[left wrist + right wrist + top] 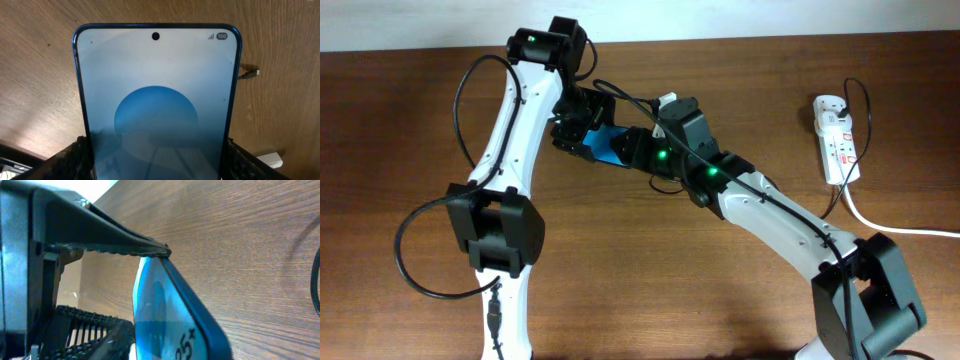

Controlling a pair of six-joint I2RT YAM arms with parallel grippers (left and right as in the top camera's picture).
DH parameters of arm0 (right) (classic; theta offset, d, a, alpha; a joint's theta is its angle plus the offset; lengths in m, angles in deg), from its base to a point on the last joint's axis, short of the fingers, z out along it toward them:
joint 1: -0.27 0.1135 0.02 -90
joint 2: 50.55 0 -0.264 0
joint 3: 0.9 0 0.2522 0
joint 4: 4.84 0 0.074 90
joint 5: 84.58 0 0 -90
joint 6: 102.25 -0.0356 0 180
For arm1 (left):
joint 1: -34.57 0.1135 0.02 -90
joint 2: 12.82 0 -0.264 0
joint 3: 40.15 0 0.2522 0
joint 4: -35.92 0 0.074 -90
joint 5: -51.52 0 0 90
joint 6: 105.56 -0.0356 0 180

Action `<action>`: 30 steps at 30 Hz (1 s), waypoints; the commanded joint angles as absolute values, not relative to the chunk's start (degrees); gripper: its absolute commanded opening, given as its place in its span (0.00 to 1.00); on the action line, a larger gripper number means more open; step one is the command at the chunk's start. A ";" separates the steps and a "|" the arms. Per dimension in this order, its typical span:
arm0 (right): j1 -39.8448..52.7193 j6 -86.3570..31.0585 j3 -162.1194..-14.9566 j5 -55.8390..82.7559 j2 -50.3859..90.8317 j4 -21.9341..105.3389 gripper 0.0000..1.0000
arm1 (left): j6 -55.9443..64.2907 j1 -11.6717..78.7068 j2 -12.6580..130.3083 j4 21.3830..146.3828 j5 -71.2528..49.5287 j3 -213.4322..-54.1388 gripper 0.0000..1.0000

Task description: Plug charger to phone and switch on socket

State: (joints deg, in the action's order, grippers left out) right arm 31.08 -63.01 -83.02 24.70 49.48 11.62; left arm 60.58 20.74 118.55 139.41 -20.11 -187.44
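Note:
The phone (611,146) has a blue screen and is held up off the table between both arms. My left gripper (576,135) is shut on its lower sides; the phone fills the left wrist view (156,100). My right gripper (638,150) has its fingers apart, with the phone (165,315) between them edge-on. Its upper fingertip touches the phone's far corner. The charger's small plug (250,73) lies free on the wood beyond the phone. Its thin black cable (861,110) loops from the white socket strip (837,140) at the far right.
The strip's thick white cord (895,229) runs off the right edge. A small white object (270,160) lies on the table near the phone, also showing overhead (667,99). Both arms crowd the table's middle back.

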 commanded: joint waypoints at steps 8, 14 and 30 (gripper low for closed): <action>31.50 -62.75 -83.85 24.46 50.13 10.39 0.26 | 60.71 20.57 118.44 140.46 -20.28 -188.95 0.00; 31.37 -62.80 -83.85 24.44 50.11 10.39 0.04 | 60.71 20.57 118.44 140.44 -20.28 -188.95 0.00; 17.05 -62.05 -83.85 27.00 44.60 14.09 0.04 | 19.09 20.94 118.44 129.20 -20.28 -188.95 0.00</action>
